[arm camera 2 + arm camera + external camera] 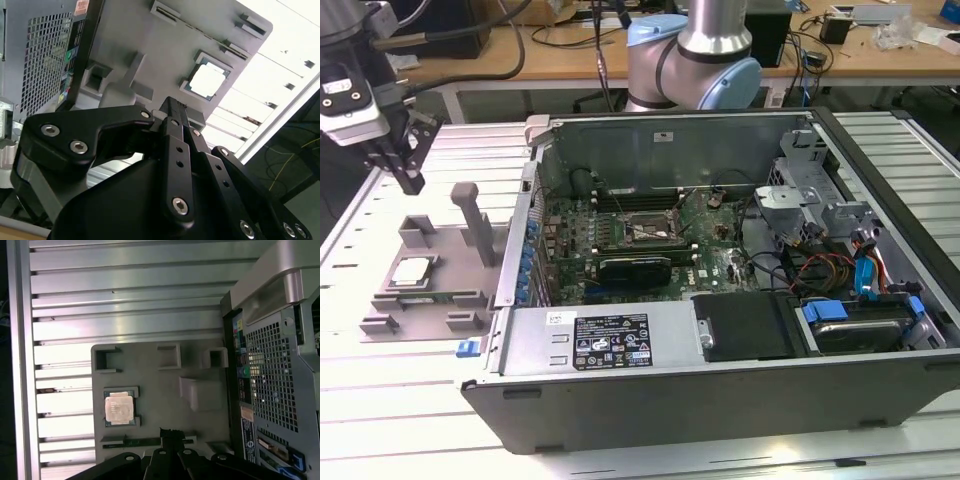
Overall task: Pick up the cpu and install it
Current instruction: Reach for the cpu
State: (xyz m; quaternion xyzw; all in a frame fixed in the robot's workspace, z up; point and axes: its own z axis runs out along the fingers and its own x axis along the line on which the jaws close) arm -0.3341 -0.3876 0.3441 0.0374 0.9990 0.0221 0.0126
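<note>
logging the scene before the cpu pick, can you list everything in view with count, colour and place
table: 1, silver, slatted, under everything
computer case: 1, dark grey and silver, open, on the table in mid view
fixture plate: 1, grey, on the table, at the exterior view's left of the case
cpu: 1, pale silver, lying in a recess of the fixture plate
motherboard: 1, green, inside the case
cpu socket: 1, dark with a metal frame, on the motherboard
desk: 1, wooden, behind the case
robot arm: 1, silver and pale blue, behind the case
gripper: 1, black, above the fixture plate, apart from the cpu
</note>
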